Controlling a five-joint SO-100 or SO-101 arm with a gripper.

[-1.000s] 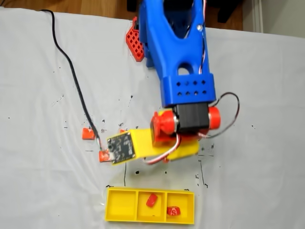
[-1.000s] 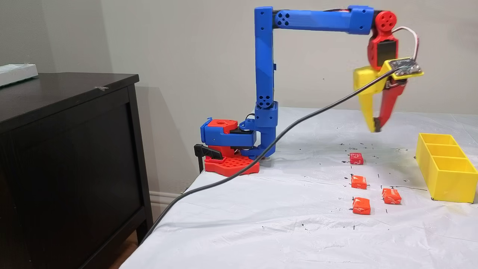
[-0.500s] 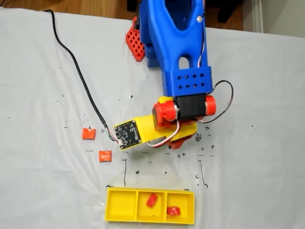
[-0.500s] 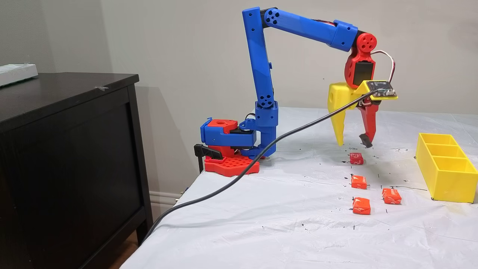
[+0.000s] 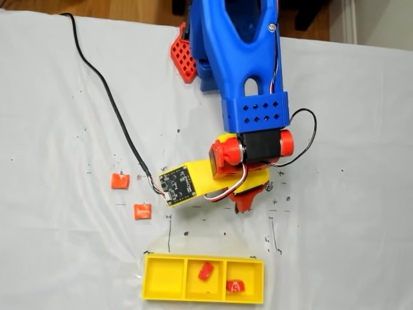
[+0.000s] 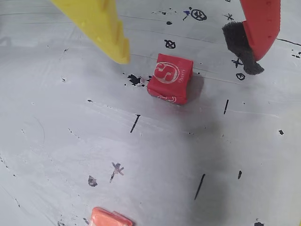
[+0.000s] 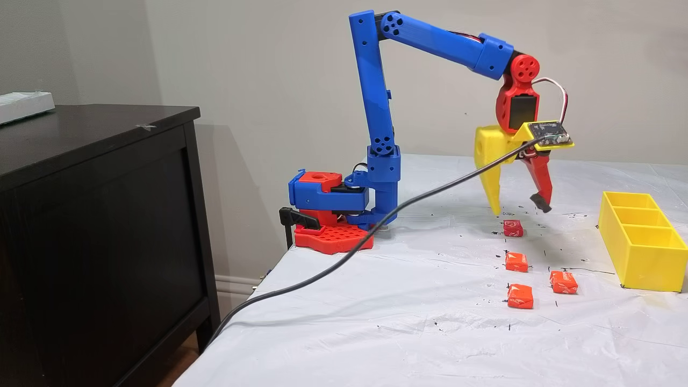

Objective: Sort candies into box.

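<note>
My gripper (image 7: 520,208) is open, its yellow and red fingers pointing down a little above the cloth. A red candy (image 7: 513,228) lies just below and between the tips. In the wrist view the same candy (image 6: 170,78) sits on the cloth, with the gripper (image 6: 186,56) straddling it without touching. Several more candies lie nearer the camera, such as one (image 7: 516,262) close in front of it. The yellow box (image 5: 150,279) holds a candy (image 5: 205,271) in its middle compartment and another (image 5: 235,285) in the right one. Two candies (image 5: 119,181) lie loose to the left.
A black cable (image 7: 376,226) runs from the wrist camera across the white cloth and off the table's front-left edge. The arm's red and blue base (image 7: 328,215) stands at the back. A dark cabinet (image 7: 97,215) stands left of the table.
The arm has come down and pulled back toward its base. The gripper, nearly shut and high a second ago, has opened and now hangs over the candy.
</note>
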